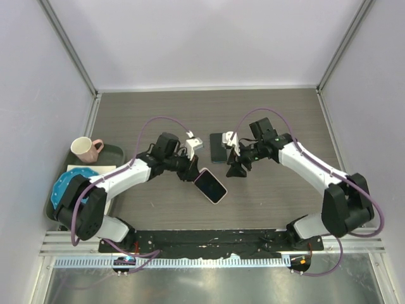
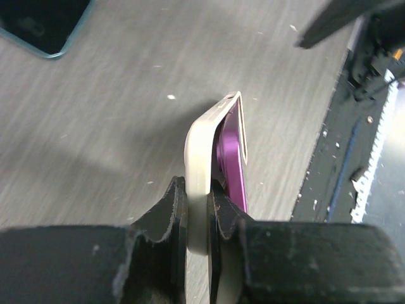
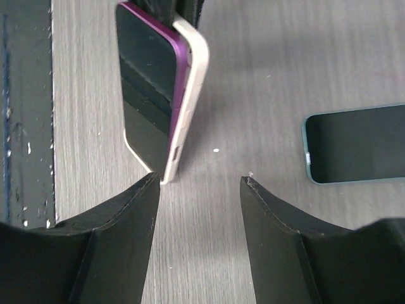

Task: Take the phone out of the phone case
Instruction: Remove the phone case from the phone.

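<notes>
Left jaws: closed on the short edge of the cream-white phone case [image 2: 197, 158], with one black finger pressed to each face.
Phone: the purple phone [image 3: 147, 76] with a dark screen sits inside the cream-white phone case, its purple rim showing along the cream edge.
Phone's place: held tilted on edge above the grey wood-grain table [image 1: 272, 120], near the middle and slightly toward 6 o'clock. I cannot tell whether the lower edge touches the table.
Right jaws: open with nothing between them, at about 2 o'clock of the cased phone. One black finger [image 3: 120, 234] has its tip just beside the case's lower corner; I cannot tell if they touch.
Second phone: a dark-screened phone with a teal rim [image 1: 218, 147] lies flat on the table at 12 o'clock of the cased phone, apart from both pairs of jaws.
Mug: a cream mug with a pink handle [image 1: 85, 149] is at the table's 9 o'clock edge, beside a dark green tray [image 1: 117, 151].
Blue object: a round blue thing [image 1: 66, 183] is at 8 o'clock; I cannot tell what it is.
</notes>
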### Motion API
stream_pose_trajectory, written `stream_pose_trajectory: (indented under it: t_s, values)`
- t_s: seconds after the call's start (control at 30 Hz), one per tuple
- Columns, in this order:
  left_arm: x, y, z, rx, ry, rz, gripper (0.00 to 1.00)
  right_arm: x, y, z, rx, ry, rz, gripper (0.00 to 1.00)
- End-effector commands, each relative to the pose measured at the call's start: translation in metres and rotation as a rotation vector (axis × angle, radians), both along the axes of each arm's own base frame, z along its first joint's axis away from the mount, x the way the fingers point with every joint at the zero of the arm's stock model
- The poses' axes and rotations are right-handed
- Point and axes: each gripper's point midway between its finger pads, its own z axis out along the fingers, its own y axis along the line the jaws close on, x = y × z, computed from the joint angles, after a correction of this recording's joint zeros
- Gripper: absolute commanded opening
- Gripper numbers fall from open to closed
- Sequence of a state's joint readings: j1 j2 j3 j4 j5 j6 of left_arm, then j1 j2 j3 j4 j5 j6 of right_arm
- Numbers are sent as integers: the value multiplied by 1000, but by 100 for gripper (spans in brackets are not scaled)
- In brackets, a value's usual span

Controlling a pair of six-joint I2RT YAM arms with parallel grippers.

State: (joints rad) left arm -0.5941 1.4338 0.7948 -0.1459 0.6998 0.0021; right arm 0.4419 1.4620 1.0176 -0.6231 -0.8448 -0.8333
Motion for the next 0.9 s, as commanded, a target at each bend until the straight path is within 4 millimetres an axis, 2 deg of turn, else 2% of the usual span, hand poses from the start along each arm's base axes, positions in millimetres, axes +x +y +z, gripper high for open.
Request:
stream_pose_trajectory:
  t_s: [0.0, 0.03, 0.1, 0.23, 0.3, 0.37, 0.53, 0.7, 0.73, 0.87]
  values:
    - [54, 16, 26, -34, -70, 270, 0, 22, 6, 47, 88, -142, -156, 62]
    - [61, 23, 26, -33, -65, 308, 0, 22, 6, 47, 97, -152, -176, 69]
    - [67, 29, 28, -41, -54, 356, 0, 29, 9, 66, 141, -225, -220, 73]
    - [75, 37, 32, -55, -47, 412, 0, 20, 27, 63, 145, -237, -221, 75]
    - [76, 38, 35, -65, -42, 420, 0, 18, 38, 61, 154, -233, -210, 82]
    - [77, 39, 37, -74, -37, 422, 0, 13, 50, 54, 150, -209, -194, 83]
    - [77, 42, 34, -75, -24, 434, 0, 25, 75, 54, 178, -215, -217, 86]
    - [80, 43, 34, -93, -32, 439, 0, 29, 99, 34, 104, -218, -202, 87]
    - [82, 44, 34, -94, -35, 444, 0, 32, 103, 40, 110, -226, -201, 87]
    - [84, 47, 33, -95, -35, 453, 0, 33, 117, 43, 126, -215, -187, 87]
